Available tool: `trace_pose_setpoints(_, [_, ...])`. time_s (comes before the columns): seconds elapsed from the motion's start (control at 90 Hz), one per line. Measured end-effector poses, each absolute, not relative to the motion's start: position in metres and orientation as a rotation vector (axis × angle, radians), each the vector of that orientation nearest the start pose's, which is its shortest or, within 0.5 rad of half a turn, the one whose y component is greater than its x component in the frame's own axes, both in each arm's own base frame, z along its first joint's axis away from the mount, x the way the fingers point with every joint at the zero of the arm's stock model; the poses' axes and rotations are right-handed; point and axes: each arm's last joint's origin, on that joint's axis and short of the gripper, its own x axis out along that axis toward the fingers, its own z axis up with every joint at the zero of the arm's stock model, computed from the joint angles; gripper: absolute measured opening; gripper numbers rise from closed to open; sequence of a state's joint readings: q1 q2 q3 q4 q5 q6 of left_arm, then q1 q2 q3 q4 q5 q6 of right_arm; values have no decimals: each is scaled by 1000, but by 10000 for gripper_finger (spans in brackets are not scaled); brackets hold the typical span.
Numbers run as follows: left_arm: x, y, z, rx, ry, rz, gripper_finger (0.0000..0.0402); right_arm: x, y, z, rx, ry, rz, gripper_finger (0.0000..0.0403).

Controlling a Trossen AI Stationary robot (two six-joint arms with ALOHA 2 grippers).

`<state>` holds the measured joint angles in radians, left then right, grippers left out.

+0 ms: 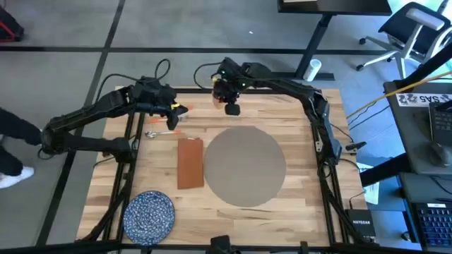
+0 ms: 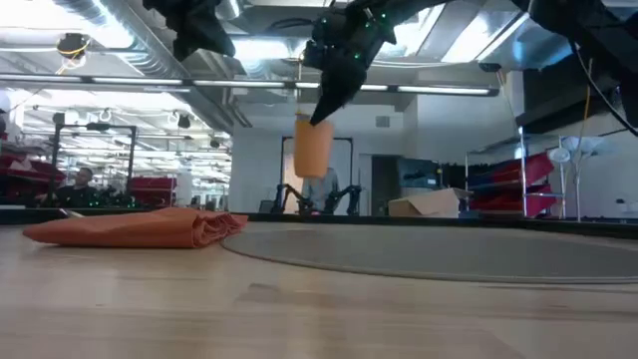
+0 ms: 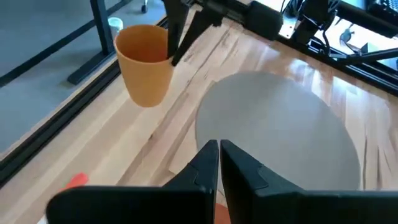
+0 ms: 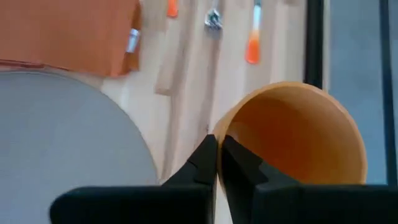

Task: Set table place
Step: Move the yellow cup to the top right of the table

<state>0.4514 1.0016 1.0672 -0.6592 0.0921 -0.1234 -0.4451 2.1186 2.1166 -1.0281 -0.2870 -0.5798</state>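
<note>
An orange cup (image 1: pixel 221 99) hangs above the table's far edge with my right gripper (image 1: pixel 227 92) shut on it; the low view shows the cup (image 2: pixel 313 148) well clear of the wood. The round grey place (image 1: pixel 244 166) lies flat in the middle of the table (image 1: pixel 304 204). A rust-red napkin (image 1: pixel 190 162) lies just left of it. My left gripper (image 1: pixel 173 116) hovers shut over the far left of the table, holding nothing; its fingers (image 3: pixel 219 158) point toward the place (image 3: pixel 280 124). My right gripper pinches the cup's rim wall (image 4: pixel 221 135), one finger inside the cup and one outside. The fingers (image 3: pixel 180 37) come from above, slanting down. The cup hangs below them, mouth up and slightly tilted, lifted clear of the table.
A blue speckled plate (image 1: pixel 149 214) sits at the near left corner. Cutlery with orange handles (image 1: pixel 161 132) lies at the far left, under the left arm. Black frame rails (image 1: pixel 328 162) edge the table. Bare wood shows to the right of the place.
</note>
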Motion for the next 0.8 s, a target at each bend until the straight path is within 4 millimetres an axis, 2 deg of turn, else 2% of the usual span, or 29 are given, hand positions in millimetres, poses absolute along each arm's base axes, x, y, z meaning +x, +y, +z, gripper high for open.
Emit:
trace_pose_setpoints(0.167, [181, 85, 349, -268, 534, 381, 0, 409, -180, 317, -154, 903, 191, 0])
trace_pose_setpoints(0.678, [182, 86, 353, -225, 499, 372, 0, 383, -164, 360, -112, 779, 317, 0])
trace_pose_setpoints(0.8, [183, 86, 354, -219, 489, 372, 0, 376, -160, 361, -99, 774, 333, 0])
